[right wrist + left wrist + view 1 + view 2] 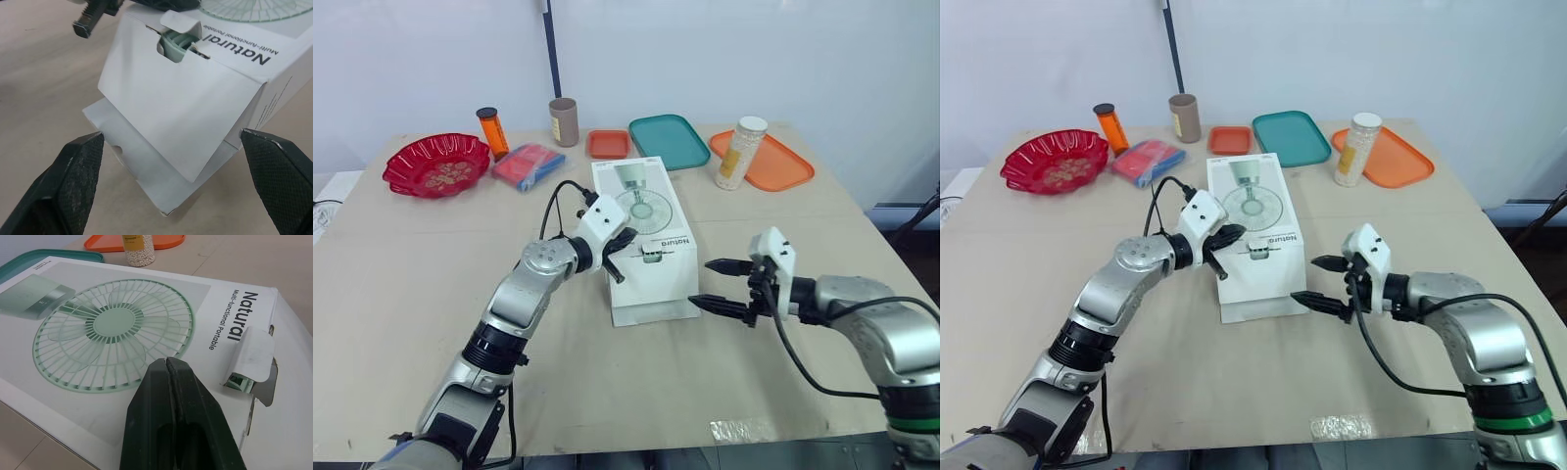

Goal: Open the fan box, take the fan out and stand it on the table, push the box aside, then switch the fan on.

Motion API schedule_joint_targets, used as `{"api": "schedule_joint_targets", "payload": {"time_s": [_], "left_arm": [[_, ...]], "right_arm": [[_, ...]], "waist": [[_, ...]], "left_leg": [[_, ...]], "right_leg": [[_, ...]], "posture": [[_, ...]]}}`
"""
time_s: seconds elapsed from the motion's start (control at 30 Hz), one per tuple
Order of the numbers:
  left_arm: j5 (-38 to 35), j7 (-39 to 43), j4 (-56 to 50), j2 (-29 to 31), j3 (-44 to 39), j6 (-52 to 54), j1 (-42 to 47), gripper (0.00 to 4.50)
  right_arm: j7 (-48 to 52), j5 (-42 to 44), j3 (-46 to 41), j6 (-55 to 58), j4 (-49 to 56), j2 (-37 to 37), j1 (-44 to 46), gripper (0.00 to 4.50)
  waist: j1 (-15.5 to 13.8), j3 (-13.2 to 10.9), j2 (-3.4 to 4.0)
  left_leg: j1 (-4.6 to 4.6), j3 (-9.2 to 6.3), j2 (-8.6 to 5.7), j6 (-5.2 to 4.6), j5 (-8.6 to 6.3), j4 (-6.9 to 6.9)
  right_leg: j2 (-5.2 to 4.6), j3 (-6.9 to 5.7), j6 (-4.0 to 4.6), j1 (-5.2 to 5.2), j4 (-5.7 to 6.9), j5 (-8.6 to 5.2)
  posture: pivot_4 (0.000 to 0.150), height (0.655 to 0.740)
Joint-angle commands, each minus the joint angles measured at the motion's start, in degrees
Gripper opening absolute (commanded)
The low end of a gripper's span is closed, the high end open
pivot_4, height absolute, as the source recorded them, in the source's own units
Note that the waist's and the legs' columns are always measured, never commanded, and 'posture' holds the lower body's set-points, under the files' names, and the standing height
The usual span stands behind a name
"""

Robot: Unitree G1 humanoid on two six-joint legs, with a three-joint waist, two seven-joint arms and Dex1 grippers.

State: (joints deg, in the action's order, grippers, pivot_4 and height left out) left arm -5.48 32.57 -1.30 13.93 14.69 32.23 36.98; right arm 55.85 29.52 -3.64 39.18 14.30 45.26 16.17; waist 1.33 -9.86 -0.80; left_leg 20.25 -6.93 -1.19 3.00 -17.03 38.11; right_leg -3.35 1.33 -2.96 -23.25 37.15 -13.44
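So the fan box point(641, 230) is lying flat on the worktop point(431, 294), just on the near side of the teal tray point(669, 140). Its long axis runs straight away from that tray toward us, printed face up. The opening end is the one farthest from the tray. Its tuck flap point(181, 122) is sprung loose and hanging half open, with a bit of green fan point(177, 45) peeking through the cutout. Our left end effector point(167, 363) is pinched closed on nothing, tips over the box top at the end away from the tray, close to the hang tab point(249, 355). Our right end effector point(700, 282) is spread wide at that same end, one finger either side of the flap, not touching it as far as we can tell. What worries us: the box looks light and nothing really pins it, so a tug on the flap could drag or spin the whole thing instead of opening it. Closed tips could skate on that smooth card too, and an off-centre pinch might crease or tear the flap.
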Motion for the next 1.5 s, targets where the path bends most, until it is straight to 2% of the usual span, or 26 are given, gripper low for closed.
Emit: {"api": "schedule_joint_targets", "payload": {"time_s": [0.03,0.3,0.5,0.73,1.03,1.27,1.5], "left_arm": [[0.20,-0.46,-1.42,0.38,-0.47,1.23,-0.95,0.10],[0.11,-0.99,-2.38,0.56,-0.58,1.90,-1.55,0.10],[-0.17,-1.29,-2.41,0.26,-1.12,2.04,-0.70,0.10],[-3.51,-3.82,-6.70,0.41,-8.94,2.99,1.40,0.10],[-5.76,-2.36,-16.89,7.37,-12.43,8.77,-4.99,0.10],[-7.49,-2.09,-20.86,9.50,-12.57,10.79,-7.89,0.10],[-8.97,-2.19,-22.95,9.71,-12.03,11.47,-8.31,0.10]], "right_arm": [[-0.10,-1.55,3.66,-0.99,-5.93,-3.13,5.11,4.50],[1.70,0.90,3.00,1.80,-5.02,-2.61,5.88,4.50],[2.69,4.15,0.08,4.63,-0.52,-0.12,3.16,4.50],[2.09,11.41,-4.45,10.27,5.33,0.89,2.31,4.50],[-1.79,15.86,-6.08,12.60,6.21,-1.49,5.64,4.50],[-4.17,13.68,-2.59,11.05,2.22,-4.73,10.58,4.50],[-5.89,7.68,2.46,6.42,-3.52,-8.50,14.73,4.50]], "waist": [[-0.01,0.00,0.00],[-0.02,0.00,0.01],[-0.02,0.00,0.01],[-0.01,0.00,0.00],[0.06,-0.02,-0.01],[-0.08,-0.06,-0.08],[-0.02,-0.05,-0.08]], "left_leg": [[0.00,0.00,0.00,0.00,0.00,0.00],[0.05,0.00,-0.01,0.01,0.01,0.00],[0.05,-0.01,-0.01,0.00,0.00,0.00],[0.04,0.01,0.00,-0.01,-0.01,0.01],[0.10,0.00,0.01,-0.01,-0.01,0.00],[0.12,-0.02,0.00,0.00,0.00,0.01],[0.14,-0.02,0.01,0.00,0.00,0.01]], "right_leg": [[0.00,0.00,0.00,0.00,0.00,0.00],[-0.03,0.00,-0.01,-0.03,-0.01,0.00],[-0.03,0.00,-0.01,-0.03,-0.01,0.00],[-0.02,0.01,-0.01,-0.03,0.00,0.01],[0.00,-0.01,-0.01,-0.09,0.00,0.01],[-0.02,-0.01,-0.01,-0.09,-0.01,0.00],[-0.02,-0.02,0.00,-0.11,-0.01,0.01]], "posture": [[0.150,0.7400],[0.150,0.7400],[0.150,0.7400],[0.150,0.7400],[0.150,0.7400],[0.150,0.7400],[0.150,0.7400]]}}
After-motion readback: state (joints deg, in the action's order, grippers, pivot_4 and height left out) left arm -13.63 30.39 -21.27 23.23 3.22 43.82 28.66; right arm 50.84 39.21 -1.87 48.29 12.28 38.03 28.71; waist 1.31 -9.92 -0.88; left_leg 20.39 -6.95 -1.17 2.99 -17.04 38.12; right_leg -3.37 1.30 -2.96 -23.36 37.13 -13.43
